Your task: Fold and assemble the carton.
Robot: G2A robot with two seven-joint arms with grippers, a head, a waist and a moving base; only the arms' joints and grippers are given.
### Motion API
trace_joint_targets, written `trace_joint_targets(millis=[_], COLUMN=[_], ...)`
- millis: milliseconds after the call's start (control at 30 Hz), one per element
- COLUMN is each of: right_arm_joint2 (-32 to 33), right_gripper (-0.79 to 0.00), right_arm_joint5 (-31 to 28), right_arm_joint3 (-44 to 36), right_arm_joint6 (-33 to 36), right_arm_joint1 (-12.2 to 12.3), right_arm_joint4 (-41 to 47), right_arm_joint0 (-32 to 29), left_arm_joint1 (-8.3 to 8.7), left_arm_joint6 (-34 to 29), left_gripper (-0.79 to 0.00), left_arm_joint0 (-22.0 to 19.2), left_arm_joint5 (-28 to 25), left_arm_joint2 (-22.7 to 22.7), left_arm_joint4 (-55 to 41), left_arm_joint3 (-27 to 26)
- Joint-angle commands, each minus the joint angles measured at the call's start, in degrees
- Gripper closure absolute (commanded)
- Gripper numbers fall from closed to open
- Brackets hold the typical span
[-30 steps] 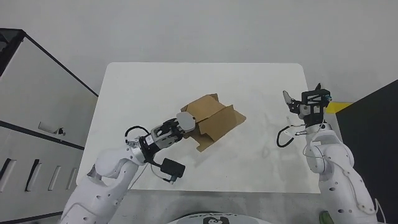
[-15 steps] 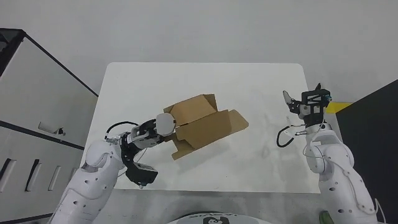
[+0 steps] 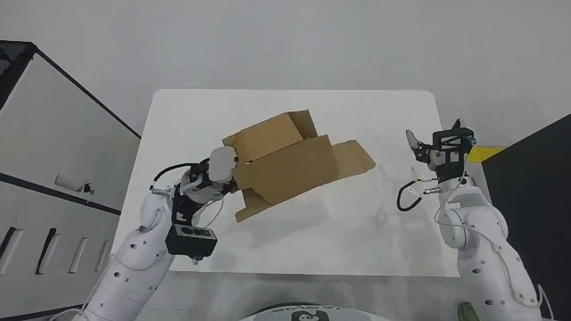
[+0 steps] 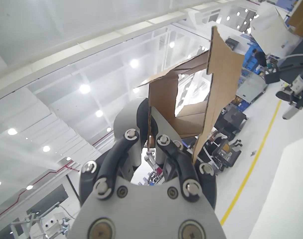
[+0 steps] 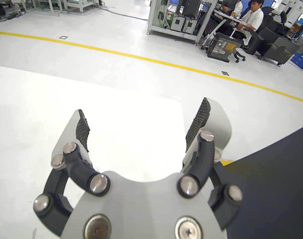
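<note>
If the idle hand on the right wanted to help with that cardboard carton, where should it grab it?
Probably the flat flap jutting from the carton toward the right hand, approached from that side. It is a single thin panel sticking out free, which the open hand could pinch across. It also lies opposite the edge that the left hand clamps.
</note>
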Motion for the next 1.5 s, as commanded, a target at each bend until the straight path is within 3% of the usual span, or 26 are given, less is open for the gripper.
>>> trace_joint_targets(millis=[0,667,1033,1300,1467], right_arm_joint2=[0.0,0.0,0.0,0.0,0.0], right_gripper=[-0.785,-0.785,-0.785,-0.785,-0.785], right_arm_joint5=[0.0,0.0,0.0,0.0,0.0], right_arm_joint3=[0.0,0.0,0.0,0.0,0.0], right_arm_joint6=[0.0,0.0,0.0,0.0,0.0], right_arm_joint1=[0.0,0.0,0.0,0.0,0.0], right_arm_joint4=[0.0,0.0,0.0,0.0,0.0], right_arm_joint0=[0.0,0.0,0.0,0.0,0.0], left_arm_joint1=[-0.09,-0.2,-1.86,-1.87,-2.18], left_arm_joint6=[1.1,0.3,9.9,9.4,2.9], left_gripper=[0.0,0.0,0.0,0.0,0.0], left_arm_joint0=[-0.3,-0.6,-6.6,-6.6,-4.8], left_arm_joint5=[0.4,-0.6,-4.6,-4.7,-6.0], left_arm_joint2=[0.3,0.5,4.9,4.8,5.2], left_arm_joint4=[-0.2,-1.3,-11.3,-11.4,-13.5], left_arm_joint3=[0.4,-1.0,0.3,0.2,-0.7])
